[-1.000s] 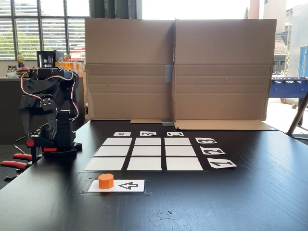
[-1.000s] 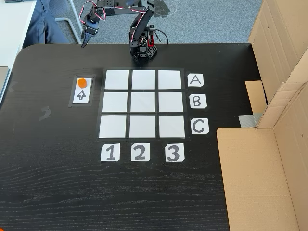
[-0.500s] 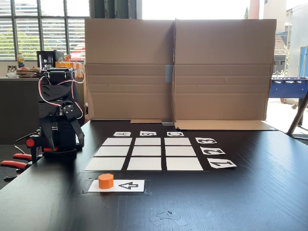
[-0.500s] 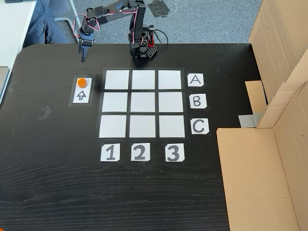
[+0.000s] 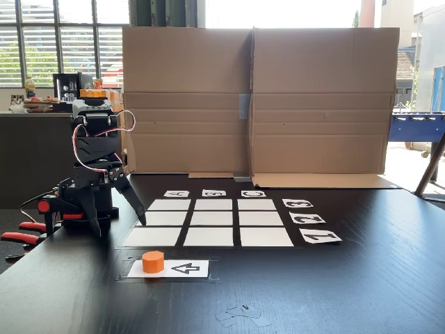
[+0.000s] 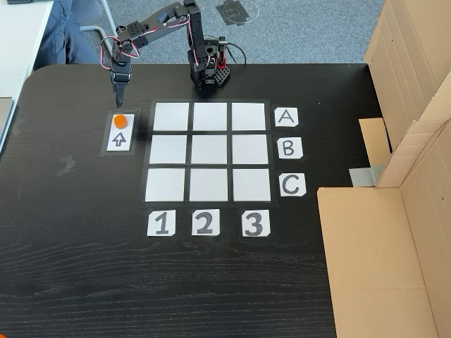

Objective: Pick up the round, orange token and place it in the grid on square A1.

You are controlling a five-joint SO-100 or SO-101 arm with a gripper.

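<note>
a fixed view, low – fingers (image 5: 118, 223) spread apart above the desk (image 5: 348, 285); token (image 5: 153, 261) ahead of and below the tips, untouched, on the arrow strip (image 5: 182, 268).
a fixed view, from above – fingers (image 6: 118, 101) point down just short of the token (image 6: 120, 120); square a1 (image 6: 171, 116) lies beside them in the grid (image 6: 208, 151).
step: reach. next: lower around the token, then clamp.

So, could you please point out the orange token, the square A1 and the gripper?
token (image 6: 120, 120), a fixed view from above, on its orange top face.
square A1 (image 6: 171, 117), same fixed view, middle of the white cell.
gripper (image 6: 117, 100), same fixed view, midway between its fingertips.
</note>
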